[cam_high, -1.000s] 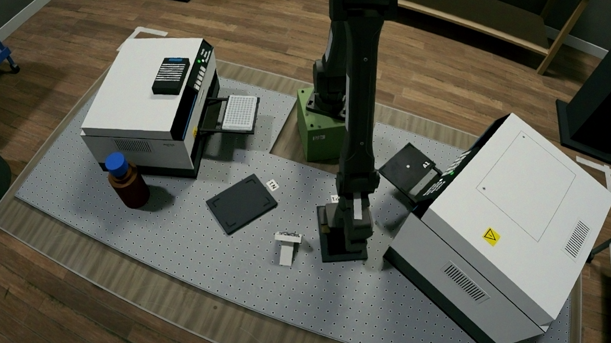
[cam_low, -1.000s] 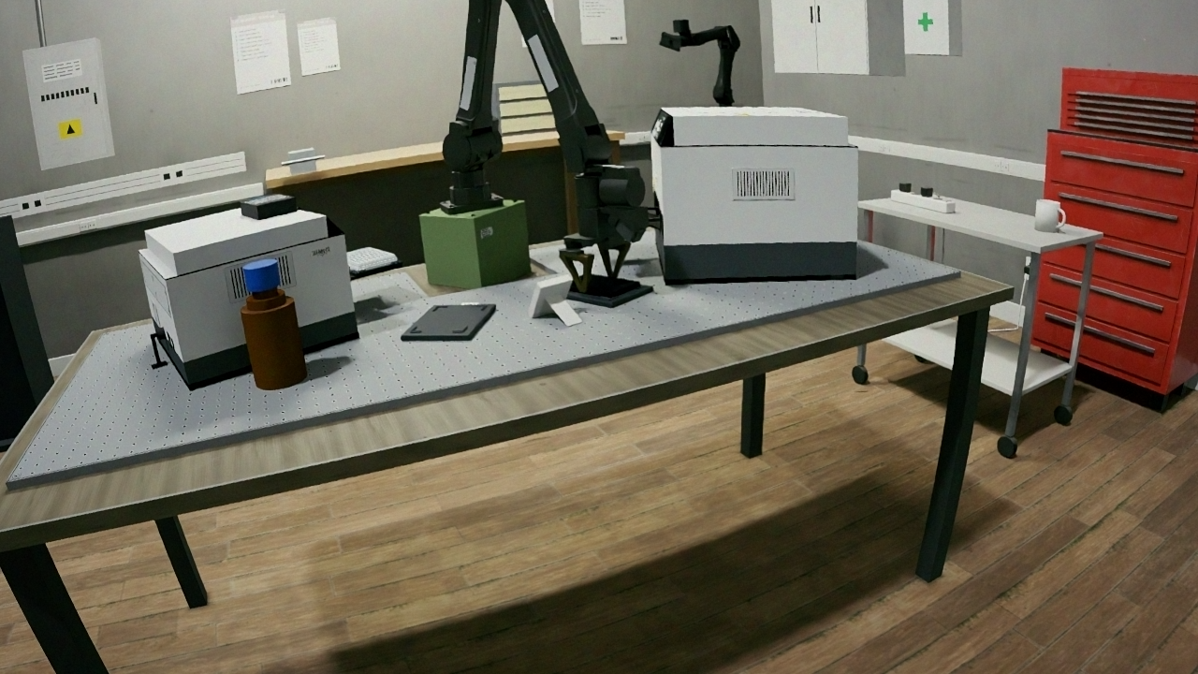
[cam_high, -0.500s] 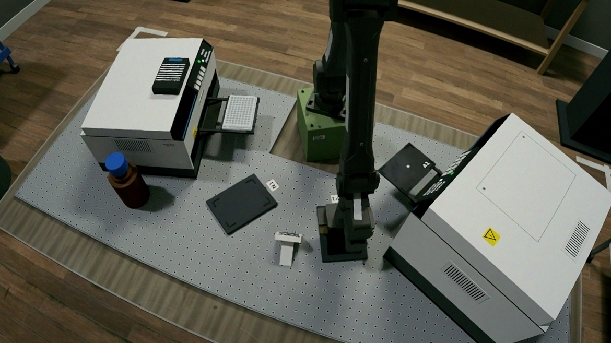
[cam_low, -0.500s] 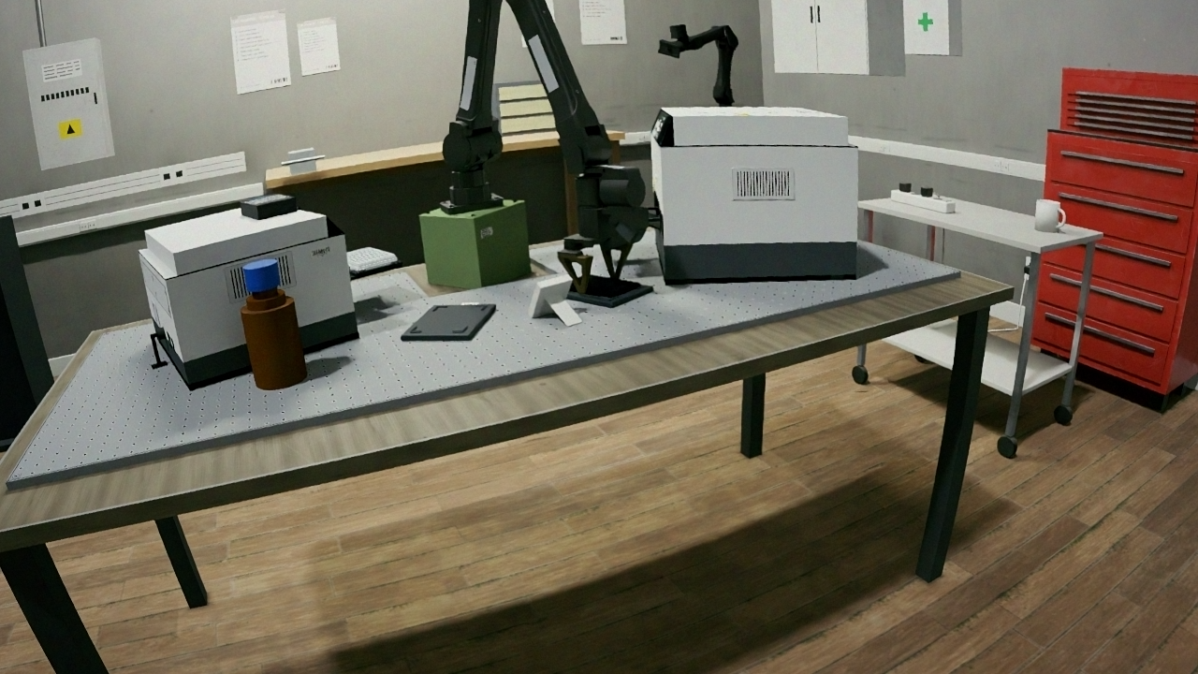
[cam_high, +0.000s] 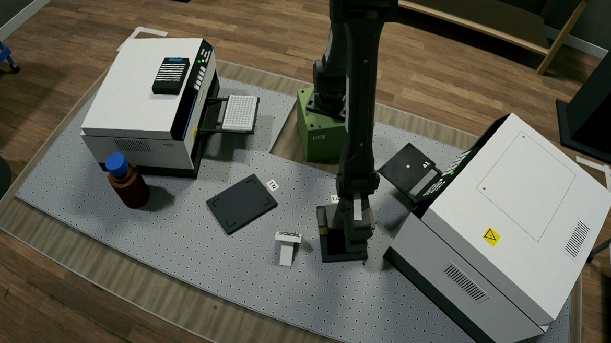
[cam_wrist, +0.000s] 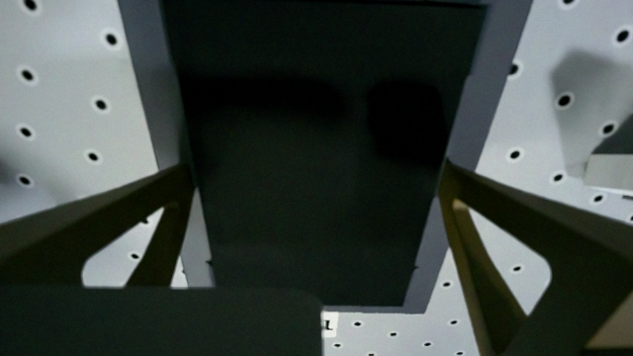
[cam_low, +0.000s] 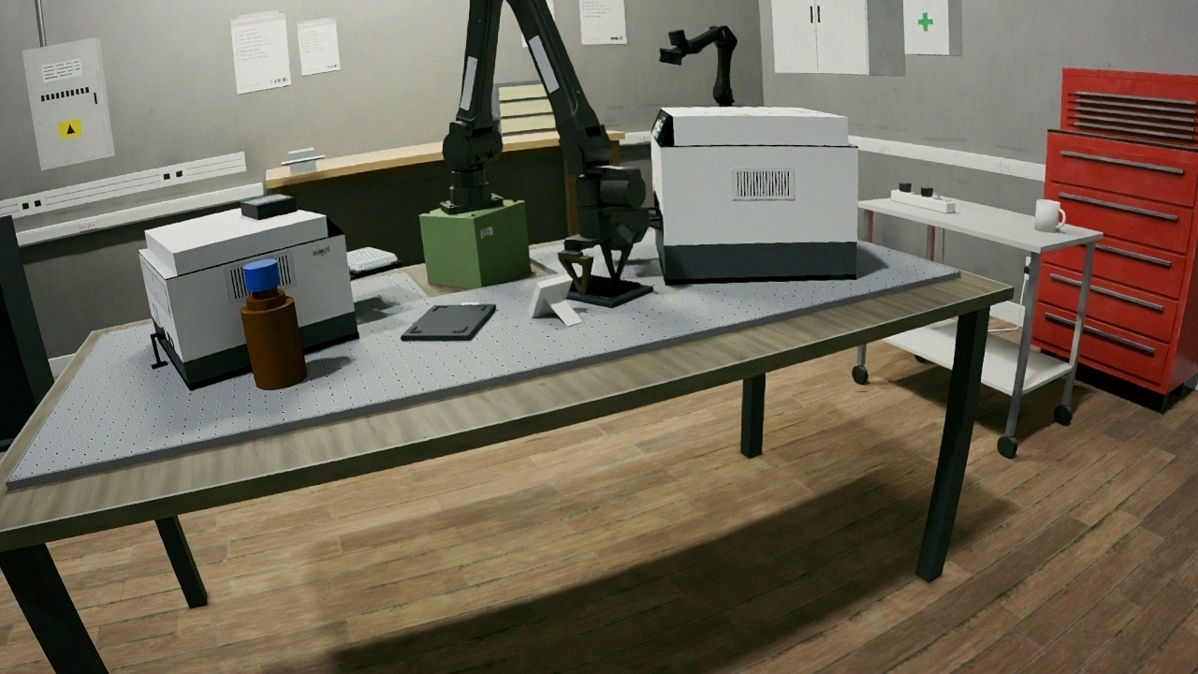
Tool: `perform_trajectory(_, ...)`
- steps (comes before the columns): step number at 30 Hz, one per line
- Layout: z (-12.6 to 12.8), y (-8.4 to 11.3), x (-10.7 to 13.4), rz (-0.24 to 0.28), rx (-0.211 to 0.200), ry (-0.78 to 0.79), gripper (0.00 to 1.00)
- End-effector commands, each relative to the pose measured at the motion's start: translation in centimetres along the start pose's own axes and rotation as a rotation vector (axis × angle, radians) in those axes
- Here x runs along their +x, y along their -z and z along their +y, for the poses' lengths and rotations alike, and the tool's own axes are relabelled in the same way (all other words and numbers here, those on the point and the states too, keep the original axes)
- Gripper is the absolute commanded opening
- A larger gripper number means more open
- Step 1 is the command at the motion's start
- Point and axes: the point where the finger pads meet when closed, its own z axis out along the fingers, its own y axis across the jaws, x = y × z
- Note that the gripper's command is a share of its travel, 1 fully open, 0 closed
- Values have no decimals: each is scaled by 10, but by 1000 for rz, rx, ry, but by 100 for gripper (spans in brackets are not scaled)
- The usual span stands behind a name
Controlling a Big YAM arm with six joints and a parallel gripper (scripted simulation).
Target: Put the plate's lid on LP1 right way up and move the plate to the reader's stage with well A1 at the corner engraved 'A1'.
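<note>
My gripper point(cam_high: 341, 240) point(cam_low: 599, 285) point(cam_wrist: 316, 177) is open, low over LP1 point(cam_low: 640, 290) point(cam_wrist: 154, 74), its fingers at the two long sides of the near-black lid point(cam_wrist: 316, 213). The lid lies inside LP1's grey border and looks flat; the dark view does not show whether it is fully seated or which side is up. The white plate point(cam_high: 239, 113) point(cam_low: 371, 259) stands uncovered, wells showing, on the dispenser's stage. The reader's stage point(cam_high: 403, 168) is bare, with "A1" engraved near its reader-side edge. The arm hides part of LP1 in the top view.
The capped brown bottle point(cam_high: 129, 189) point(cam_low: 274, 339) stands upright beside the dispenser point(cam_high: 134, 86). N1 point(cam_high: 241, 204) point(cam_low: 447, 322) is bare. A small white stand point(cam_high: 286, 253) point(cam_low: 550, 297) point(cam_wrist: 610, 173) is close beside LP1. The reader point(cam_high: 522, 182) point(cam_low: 753, 200) rises on LP1's other side.
</note>
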Motion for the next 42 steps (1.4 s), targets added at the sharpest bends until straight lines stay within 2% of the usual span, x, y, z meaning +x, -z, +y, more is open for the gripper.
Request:
perform_trajectory(1, -2, -7, -10, -10, 1, 0, 100)
perform_trajectory(9, -2, -7, -10, -10, 1, 0, 100)
perform_trajectory(10, 3, 16, -22, -43, 0, 12, 100)
perform_trajectory(20, 3, 22, -25, -54, -1, 23, 100)
perform_trajectory(28, 3, 21, -24, -47, -1, 22, 100)
perform_trajectory(33, 3, 19, -18, -23, -2, 11, 100)
perform_trajectory(42, 4, 28, -24, -54, -3, 4, 100)
